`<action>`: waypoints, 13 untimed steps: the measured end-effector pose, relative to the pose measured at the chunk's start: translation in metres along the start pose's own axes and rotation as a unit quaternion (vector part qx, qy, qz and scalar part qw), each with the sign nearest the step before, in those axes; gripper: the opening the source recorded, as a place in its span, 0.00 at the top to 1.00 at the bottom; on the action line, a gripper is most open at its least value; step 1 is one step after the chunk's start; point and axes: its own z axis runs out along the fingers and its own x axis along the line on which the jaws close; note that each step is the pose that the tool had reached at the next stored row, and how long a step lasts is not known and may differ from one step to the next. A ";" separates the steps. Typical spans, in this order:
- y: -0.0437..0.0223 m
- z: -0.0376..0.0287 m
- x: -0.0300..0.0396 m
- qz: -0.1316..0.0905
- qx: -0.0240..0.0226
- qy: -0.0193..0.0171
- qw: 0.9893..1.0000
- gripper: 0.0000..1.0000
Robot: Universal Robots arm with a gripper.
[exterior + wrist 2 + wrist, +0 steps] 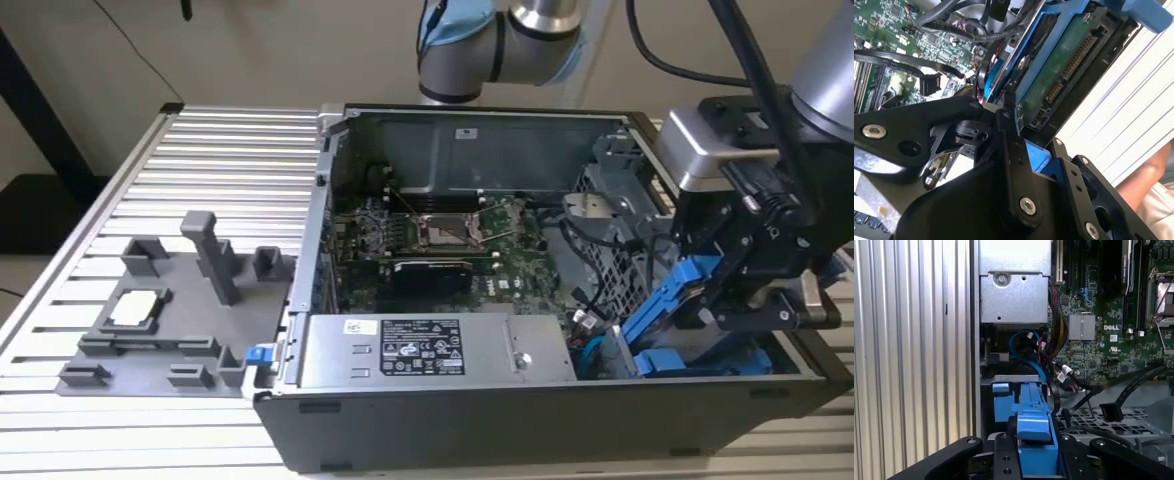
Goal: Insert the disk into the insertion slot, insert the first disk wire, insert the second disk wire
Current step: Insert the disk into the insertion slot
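**Exterior view: one silver-grey disk in a bright blue plastic carrier (663,305), pinched and tilted**

At the exterior view's left, one ribbed aluminium table (200,160) carries one grey plastic fixture tray (187,325). The tray has several upright posts and holds one small square silvery chip (138,307). Next comes one dark metal computer case (400,430), lying with its open side up. Inside it are one green motherboard (441,235) and one grey power supply box (420,350) with a black-and-white label. Further right is the dark grey perforated metal cage of the insertion slot (611,240).

At the far right, the one black tool (727,300) pinches the disk by the upper end of its carrier. The disk leans, with its upper end toward the exterior view's right and its lower end down inside the case, just right of the power supply box. Whether that end has entered the insertion slot I cannot tell. One second blue drive carrier (707,362) lies lower, beneath the tool.

In the second wrist view the disk (1064,65) shows a green circuit board with a row of connector pins, framed in blue. Part of a person's arm (1146,172) shows near the table's edge. In the first wrist view the carrier (1034,425) stands edge-on, clamped between two black fingers (1004,457). One blue cable (1026,345) loops past it, and one black cable connector (1109,412) lies on the perforated metal.
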 end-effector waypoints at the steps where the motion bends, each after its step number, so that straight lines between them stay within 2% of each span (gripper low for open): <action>1: 0.0002 0.0019 0.0001 0.000 0.000 0.000 1.000 0.68; 10: 0.0004 0.0033 0.0002 0.000 0.000 0.003 1.000 0.67; 11: 0.0003 0.0014 0.0001 0.000 0.000 0.004 1.000 0.60; 13: 0.0002 -0.0031 -0.0002 0.000 0.000 0.004 1.000 0.60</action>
